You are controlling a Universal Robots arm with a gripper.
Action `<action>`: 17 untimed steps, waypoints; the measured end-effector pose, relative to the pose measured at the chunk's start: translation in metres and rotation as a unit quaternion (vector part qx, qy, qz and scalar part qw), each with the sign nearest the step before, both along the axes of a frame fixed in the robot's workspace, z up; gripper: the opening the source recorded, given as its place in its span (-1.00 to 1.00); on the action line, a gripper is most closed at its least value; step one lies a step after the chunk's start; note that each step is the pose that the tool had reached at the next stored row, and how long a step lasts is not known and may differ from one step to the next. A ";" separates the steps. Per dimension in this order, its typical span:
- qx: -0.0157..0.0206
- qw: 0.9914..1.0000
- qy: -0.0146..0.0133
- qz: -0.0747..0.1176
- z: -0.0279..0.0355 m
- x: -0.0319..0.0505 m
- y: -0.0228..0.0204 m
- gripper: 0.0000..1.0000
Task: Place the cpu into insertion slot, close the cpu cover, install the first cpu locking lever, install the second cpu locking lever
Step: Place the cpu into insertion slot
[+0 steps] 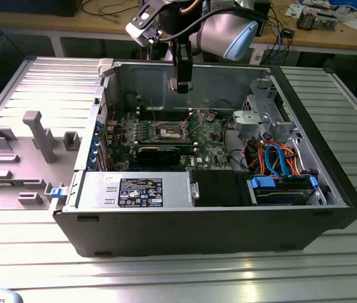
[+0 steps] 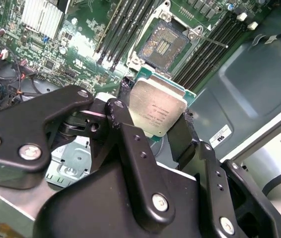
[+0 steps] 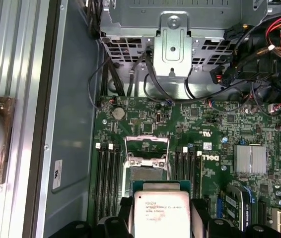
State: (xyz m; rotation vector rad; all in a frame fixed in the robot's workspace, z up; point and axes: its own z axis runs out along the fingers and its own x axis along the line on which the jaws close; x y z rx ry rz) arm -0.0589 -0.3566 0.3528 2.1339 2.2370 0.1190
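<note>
over a metal table [image 1: 166, 278], the gripper [image 2: 153, 116] hangs above the open computer case's [image 1: 166, 227] insertion slot [image 2: 163, 45], clamped on the cpu [image 2: 159, 104].

Bright light glares white off the ribbed silver metal table [image 1: 248, 268] in the exterior view; the black computer case [image 1: 216, 221] keeps its interior in shade. In both wrist views the flat square silvery-grey cpu [image 2: 156, 101] [image 3: 160, 215] shines pale against my black gripper [image 2: 156, 113] [image 3: 161, 207] and its dark links.
</note>
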 end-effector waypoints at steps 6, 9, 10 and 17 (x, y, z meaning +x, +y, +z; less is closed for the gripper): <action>0.000 1.000 0.000 -0.010 -0.0094 -0.0014 0.0010 0.08; 0.000 1.000 0.000 -0.005 -0.0198 -0.0014 0.0021 0.08; 0.000 1.000 0.000 -0.004 -0.0216 -0.0014 0.0021 0.08; 0.000 1.000 0.000 -0.003 -0.0339 -0.0023 0.0021 0.08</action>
